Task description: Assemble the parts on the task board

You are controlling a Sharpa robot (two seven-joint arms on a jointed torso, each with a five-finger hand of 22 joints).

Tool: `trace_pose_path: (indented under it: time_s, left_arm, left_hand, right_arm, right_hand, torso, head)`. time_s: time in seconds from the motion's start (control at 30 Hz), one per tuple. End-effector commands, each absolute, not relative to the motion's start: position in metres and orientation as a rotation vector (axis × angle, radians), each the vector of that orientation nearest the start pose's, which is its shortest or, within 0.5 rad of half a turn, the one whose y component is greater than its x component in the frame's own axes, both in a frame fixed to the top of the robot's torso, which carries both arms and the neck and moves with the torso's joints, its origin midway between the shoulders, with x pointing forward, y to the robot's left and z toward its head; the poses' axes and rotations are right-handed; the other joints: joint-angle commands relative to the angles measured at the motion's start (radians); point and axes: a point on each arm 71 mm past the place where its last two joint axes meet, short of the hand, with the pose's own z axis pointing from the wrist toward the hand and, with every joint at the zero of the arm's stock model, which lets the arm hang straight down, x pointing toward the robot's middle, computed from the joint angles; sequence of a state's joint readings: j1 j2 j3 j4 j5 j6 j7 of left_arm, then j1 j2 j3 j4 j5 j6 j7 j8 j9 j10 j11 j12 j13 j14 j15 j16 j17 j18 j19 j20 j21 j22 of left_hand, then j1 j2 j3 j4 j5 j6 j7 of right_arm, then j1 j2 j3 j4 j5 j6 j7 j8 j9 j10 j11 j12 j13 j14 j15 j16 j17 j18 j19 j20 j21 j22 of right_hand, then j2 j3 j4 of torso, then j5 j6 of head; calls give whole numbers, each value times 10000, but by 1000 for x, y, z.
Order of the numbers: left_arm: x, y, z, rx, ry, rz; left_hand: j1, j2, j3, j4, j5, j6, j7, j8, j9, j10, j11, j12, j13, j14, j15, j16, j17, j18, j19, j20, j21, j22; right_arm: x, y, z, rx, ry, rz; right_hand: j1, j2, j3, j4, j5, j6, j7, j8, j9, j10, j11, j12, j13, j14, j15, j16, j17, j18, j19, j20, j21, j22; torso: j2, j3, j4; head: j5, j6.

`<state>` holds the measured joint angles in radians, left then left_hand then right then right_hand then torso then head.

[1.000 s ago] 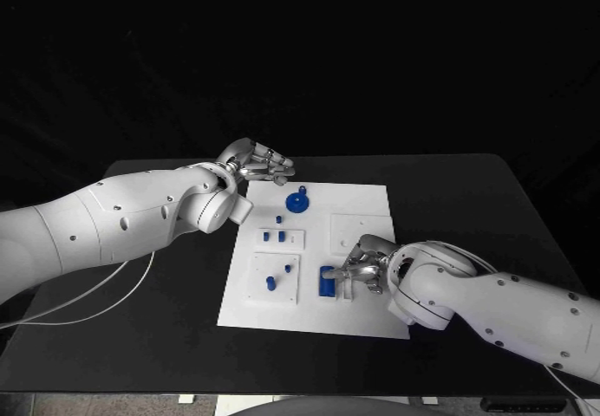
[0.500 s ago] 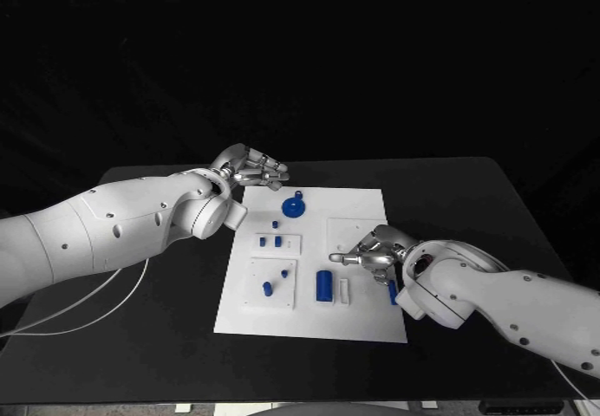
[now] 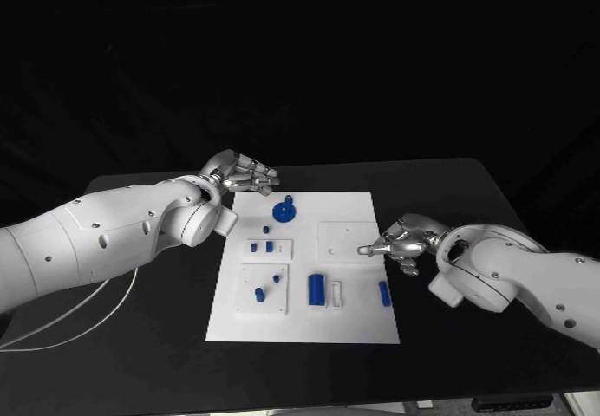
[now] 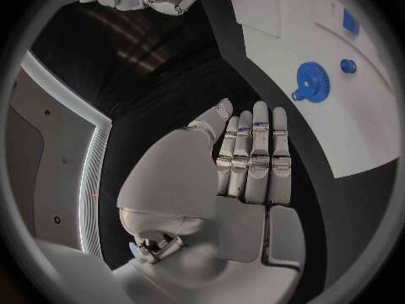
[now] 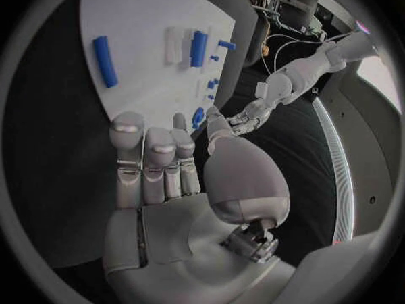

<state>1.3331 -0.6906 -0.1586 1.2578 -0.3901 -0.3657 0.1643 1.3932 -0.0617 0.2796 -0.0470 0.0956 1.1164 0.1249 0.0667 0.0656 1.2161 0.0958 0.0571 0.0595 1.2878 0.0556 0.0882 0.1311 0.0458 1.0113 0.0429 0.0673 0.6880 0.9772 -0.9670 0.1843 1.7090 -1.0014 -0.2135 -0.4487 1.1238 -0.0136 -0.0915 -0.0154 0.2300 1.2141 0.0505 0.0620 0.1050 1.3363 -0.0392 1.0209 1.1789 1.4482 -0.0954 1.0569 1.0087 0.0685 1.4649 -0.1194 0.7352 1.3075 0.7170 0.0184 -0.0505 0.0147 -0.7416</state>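
The right hand (image 3: 402, 243), empty and closed, hovers just beyond the task board's (image 3: 356, 325) right edge, nearest the loose blue bar (image 3: 384, 293), whose long axis runs front to back, while the left hand (image 3: 245, 176), also empty but open, sits past the far-left corner.

A black table (image 3: 463, 186) spans the scene, its far edge meeting a dark backdrop. A thin white cable (image 3: 75, 322) loops over the table's near left part, curving toward the left edge. Bundled cables (image 5: 283, 44) hang in the room beyond the table.
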Motion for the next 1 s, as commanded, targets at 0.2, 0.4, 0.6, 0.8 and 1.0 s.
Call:
trace_pose_path:
  time_s: [0.2,0.4,0.6,0.8,1.0]
  left_arm:
    - [545,212,-171,-7338,16022,-11230]
    - [545,214,-170,-7342,15986,-11224]
    - [545,215,-171,-7345,15974,-11219]
    - [544,216,-171,-7344,15995,-11221]
    - [544,216,-171,-7351,16010,-11208]
  left_hand:
    - [32,60,7,60,48,-48,-33,-32,-8,-33,-31,7,-4,-6,73,-23,16,-133,66,1,39,-14]
    - [32,60,7,60,48,-48,-33,-32,-8,-33,-31,7,-4,-6,73,-23,16,-133,66,1,39,-14]
    - [18,52,0,74,40,-61,-32,-33,-9,-32,-32,7,-4,-3,73,-19,18,-133,76,1,35,-34]
    - [18,52,0,74,40,-61,-32,-33,-9,-32,-32,7,-4,-3,73,-19,18,-133,76,1,35,-34]
    - [18,52,0,74,40,-61,-32,-33,-9,-32,-32,7,-4,-3,73,-19,18,-133,76,1,35,-34]
  right_arm:
    - [427,-250,-228,3808,22353,4029]
    - [419,-258,-233,3541,22666,2970]
    - [412,-261,-243,3420,22938,2380]
    - [409,-259,-250,3397,22989,2227]
    - [409,-253,-255,3492,22901,2313]
  right_hand:
    - [88,140,-422,-139,1091,-17,-28,16,-16,-24,4,-59,-57,-6,-17,-48,-1,-28,555,6,-99,735]
    - [-62,211,-721,-5,1298,-23,-28,20,-17,-15,7,-44,-59,2,2,-47,3,-39,559,23,-124,743]
    - [-85,350,-1163,92,1419,-13,-38,18,16,-4,5,-31,-67,3,4,-36,12,-43,559,24,-115,756]
    - [-86,468,-1435,122,1311,-8,-38,18,39,-10,4,-39,-80,4,7,-42,4,-47,559,28,-126,751]
    - [-92,494,-1457,130,1240,-5,-39,18,43,-7,4,-37,-81,8,6,-33,12,-47,562,27,-113,753]
  torso:
    - [-5,6,-40]
    - [-9,-1,-26]
    - [-14,-7,-14]
    - [5,-5,21]
    - [10,-14,13]
  head:
    - [-142,-70]
    - [-226,-98]
    - [-245,-116]
    - [-234,-110]
    - [-194,-118]
